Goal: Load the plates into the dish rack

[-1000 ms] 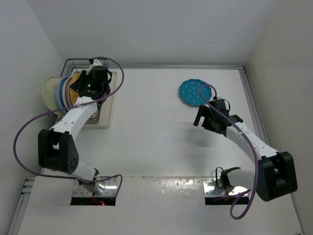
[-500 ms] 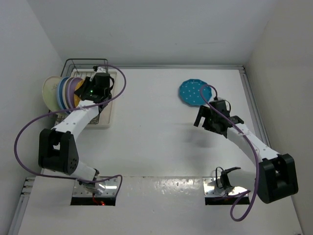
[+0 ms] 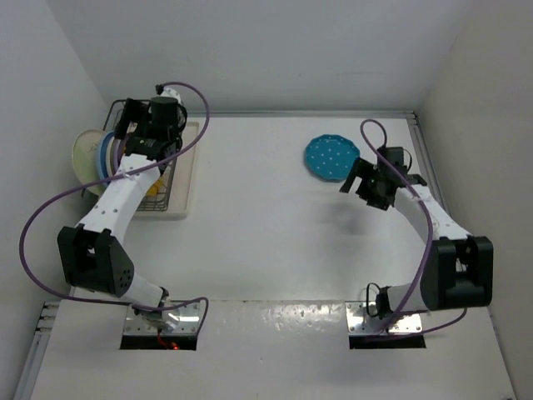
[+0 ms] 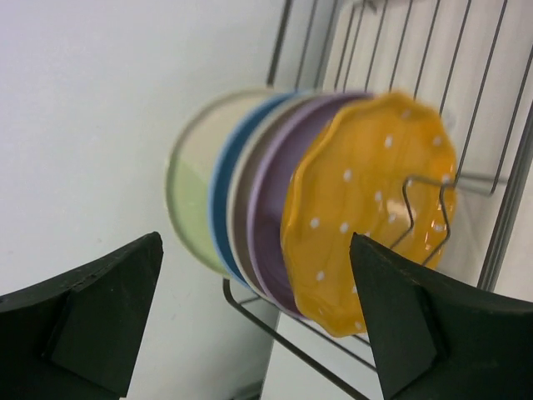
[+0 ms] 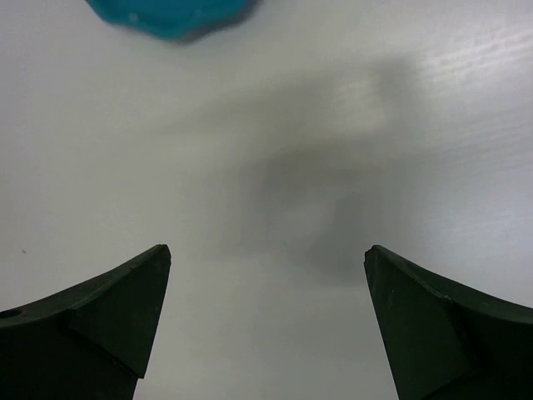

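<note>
Left gripper (image 4: 256, 246), jaws wide apart and empty, faced five plates (image 4: 366, 208) upright in the rack (image 4: 466, 125); right gripper (image 5: 268, 250), likewise spread and empty, hung near the teal plate (image 3: 331, 157).

Five plates (image 3: 90, 154) are standing on edge, face to face, in the dark wire dish rack (image 4: 466, 92), just ahead of the left claw (image 4: 256, 243). In its wrist view the orange-yellow plate (image 4: 366, 217) with white dots is sitting toward the right-hand finger. Running leftward from it are the lavender plate (image 4: 268, 225), cream plate (image 4: 240, 200), light blue plate (image 4: 218, 200) and cream-and-green plate (image 4: 187, 179). The teal plate (image 5: 171, 15) is lying flat on the table (image 5: 266, 150), ahead of the right claw (image 5: 266, 254), not touching it
</note>
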